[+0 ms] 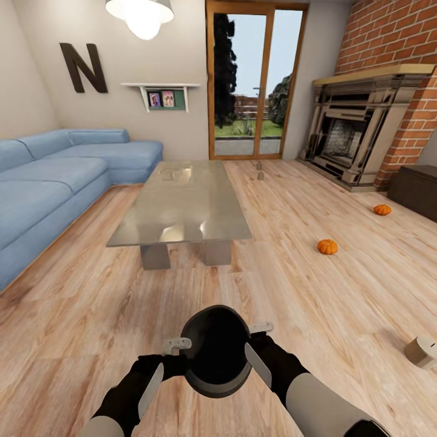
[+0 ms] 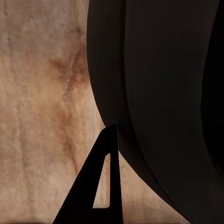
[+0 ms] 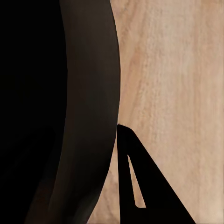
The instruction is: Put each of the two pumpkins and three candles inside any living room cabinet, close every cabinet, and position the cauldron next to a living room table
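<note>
I hold the black cauldron (image 1: 215, 350) low in front of me over the wooden floor. My left gripper (image 1: 172, 366) is shut on its left wall and my right gripper (image 1: 253, 354) on its right wall. In each wrist view one dark finger (image 2: 100, 186) (image 3: 140, 186) lies outside the cauldron's wall (image 2: 163, 93) (image 3: 56, 116); the other finger is hidden. The grey glossy table (image 1: 182, 203) stands ahead. Two orange pumpkins (image 1: 327, 246) (image 1: 382, 209) lie on the floor to the right. Two small candles (image 1: 261, 175) (image 1: 259, 165) stand near the glass door, and a third candle (image 1: 420, 351) lies at the right. The dark cabinet (image 1: 416, 191) is at the right edge.
A blue sofa (image 1: 54, 182) lines the left wall. A stone fireplace (image 1: 355, 130) in a brick wall stands at the back right, and a glass door (image 1: 252, 79) at the back. Open floor lies between me, the table and the pumpkins.
</note>
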Motion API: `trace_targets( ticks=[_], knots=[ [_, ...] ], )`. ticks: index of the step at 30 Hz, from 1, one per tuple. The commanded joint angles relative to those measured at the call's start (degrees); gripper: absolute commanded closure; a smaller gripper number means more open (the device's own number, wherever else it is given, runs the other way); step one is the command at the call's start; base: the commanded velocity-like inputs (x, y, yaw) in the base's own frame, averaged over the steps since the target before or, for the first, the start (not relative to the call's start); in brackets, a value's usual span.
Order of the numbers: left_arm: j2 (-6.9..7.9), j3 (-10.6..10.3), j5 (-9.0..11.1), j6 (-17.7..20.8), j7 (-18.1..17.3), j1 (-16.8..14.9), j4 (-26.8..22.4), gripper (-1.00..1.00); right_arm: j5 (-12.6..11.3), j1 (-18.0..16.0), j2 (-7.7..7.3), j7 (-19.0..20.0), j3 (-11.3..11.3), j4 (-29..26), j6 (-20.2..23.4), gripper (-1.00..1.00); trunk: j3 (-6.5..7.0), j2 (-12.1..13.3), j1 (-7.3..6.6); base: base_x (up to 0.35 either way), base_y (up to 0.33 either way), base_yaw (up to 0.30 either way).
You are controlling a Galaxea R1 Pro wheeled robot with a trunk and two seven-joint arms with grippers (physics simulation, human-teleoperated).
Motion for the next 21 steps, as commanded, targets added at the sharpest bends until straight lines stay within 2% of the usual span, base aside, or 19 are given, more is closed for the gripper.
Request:
trace_targets(
  ticks=[1, 21],
  knots=[
    [-0.04, -0.1, 2.6, 0.4, -0.4, -0.1, 0.0, 1.00, -1.2, 0.0, 0.62, 1.0, 1.2, -1.9, -0.5, 1.00, -0.27, 0.0, 0.00, 0.000, 0.000, 0.000],
    [0.00, -0.1, 2.6, 0.4, -0.4, -0.1, 0.0, 1.00, -1.2, 0.0, 0.62, 1.0, 1.2, -1.9, -0.6, 1.00, -4.48, -0.3, 0.49, 0.000, 0.000, 0.000]
  ],
)
